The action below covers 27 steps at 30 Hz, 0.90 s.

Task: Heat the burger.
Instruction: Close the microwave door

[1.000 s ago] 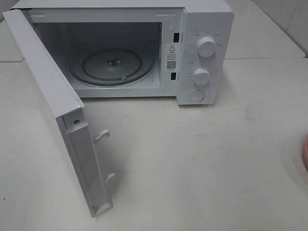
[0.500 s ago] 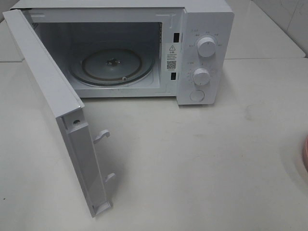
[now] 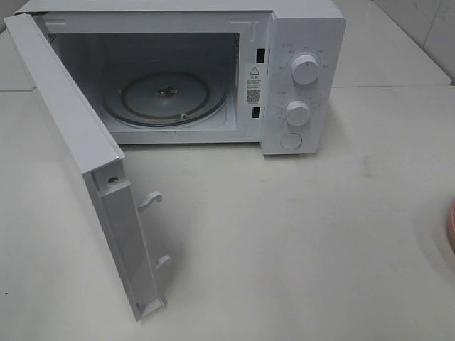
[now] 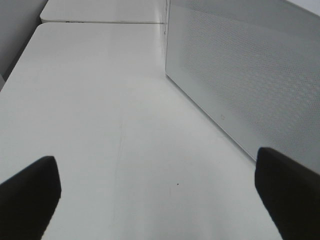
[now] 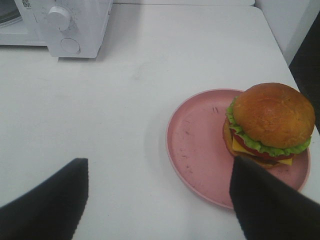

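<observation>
Overhead, the white microwave [image 3: 213, 71] stands with its door [image 3: 85, 163] swung wide and only the bare glass turntable [image 3: 165, 96] inside, while a pink plate [image 3: 451, 224] is cut off at the counter's [image 3: 298, 234] right edge, neither arm showing. From the left wrist, the left hand [image 4: 157, 192] gapes wide over bare counter beside the door's dotted panel. From the right wrist, the right hand [image 5: 160, 197] hangs spread and empty above the plate, where the burger [image 5: 267, 125] sits toward one rim.
</observation>
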Each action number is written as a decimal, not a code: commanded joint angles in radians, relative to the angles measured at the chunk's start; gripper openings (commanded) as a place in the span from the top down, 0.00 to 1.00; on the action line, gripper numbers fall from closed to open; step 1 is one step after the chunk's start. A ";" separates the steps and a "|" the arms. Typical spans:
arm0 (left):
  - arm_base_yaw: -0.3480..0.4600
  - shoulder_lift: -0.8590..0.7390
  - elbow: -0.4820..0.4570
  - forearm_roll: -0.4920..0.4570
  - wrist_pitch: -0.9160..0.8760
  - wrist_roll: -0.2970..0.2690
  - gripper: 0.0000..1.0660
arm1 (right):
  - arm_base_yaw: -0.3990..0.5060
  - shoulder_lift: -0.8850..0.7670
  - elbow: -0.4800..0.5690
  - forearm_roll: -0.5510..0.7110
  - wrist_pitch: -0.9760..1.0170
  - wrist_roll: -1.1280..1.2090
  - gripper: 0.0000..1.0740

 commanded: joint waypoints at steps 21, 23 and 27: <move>0.002 -0.009 0.003 -0.011 -0.003 -0.005 0.08 | -0.004 -0.026 0.002 -0.001 -0.013 -0.010 0.29; 0.002 -0.007 0.003 -0.011 -0.005 -0.005 0.08 | -0.004 -0.026 0.002 -0.001 -0.013 -0.010 0.29; 0.002 0.034 -0.035 -0.010 -0.046 -0.004 0.08 | -0.004 -0.026 0.002 -0.001 -0.013 -0.010 0.29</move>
